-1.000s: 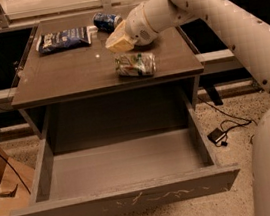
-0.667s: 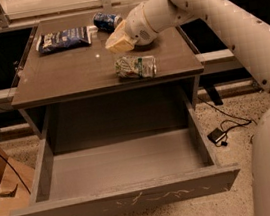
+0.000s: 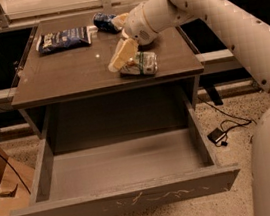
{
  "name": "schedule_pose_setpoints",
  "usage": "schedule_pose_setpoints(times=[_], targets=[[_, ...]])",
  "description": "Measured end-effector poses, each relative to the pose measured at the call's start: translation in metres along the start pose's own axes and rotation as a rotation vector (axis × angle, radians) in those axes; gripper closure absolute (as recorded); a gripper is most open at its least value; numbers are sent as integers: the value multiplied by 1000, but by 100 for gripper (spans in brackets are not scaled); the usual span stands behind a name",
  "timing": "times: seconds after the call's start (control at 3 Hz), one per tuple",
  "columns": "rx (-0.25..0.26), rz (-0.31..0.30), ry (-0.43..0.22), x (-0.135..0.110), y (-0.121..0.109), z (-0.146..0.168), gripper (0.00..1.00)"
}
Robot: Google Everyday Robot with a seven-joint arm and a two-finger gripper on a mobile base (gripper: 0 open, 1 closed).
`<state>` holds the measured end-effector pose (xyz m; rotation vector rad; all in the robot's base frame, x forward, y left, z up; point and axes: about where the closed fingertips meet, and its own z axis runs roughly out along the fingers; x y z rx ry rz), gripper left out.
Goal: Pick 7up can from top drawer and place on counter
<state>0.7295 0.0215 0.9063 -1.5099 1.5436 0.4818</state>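
The 7up can, silvery-white with green marks and dented, lies on its side on the counter near its front right edge. My gripper hangs just above and left of the can, open. One cream finger touches or overlaps the can's left end, and the other finger points toward the back. The can is not held between them. The top drawer is pulled fully out below the counter, and its floor is bare.
A dark blue can lies at the back of the counter, close to my far finger. A dark blue snack bag lies at the back left. A cardboard box stands on the floor at the left, and a cable with a plug lies at the right.
My near finger has come down closer to the 7up can's left end. The can has shifted slightly; the drawer and the other objects have not moved.
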Motion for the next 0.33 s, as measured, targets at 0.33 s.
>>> schedule_pose_setpoints(times=[0.33], targets=[[0,0,0,0,0,0,0]])
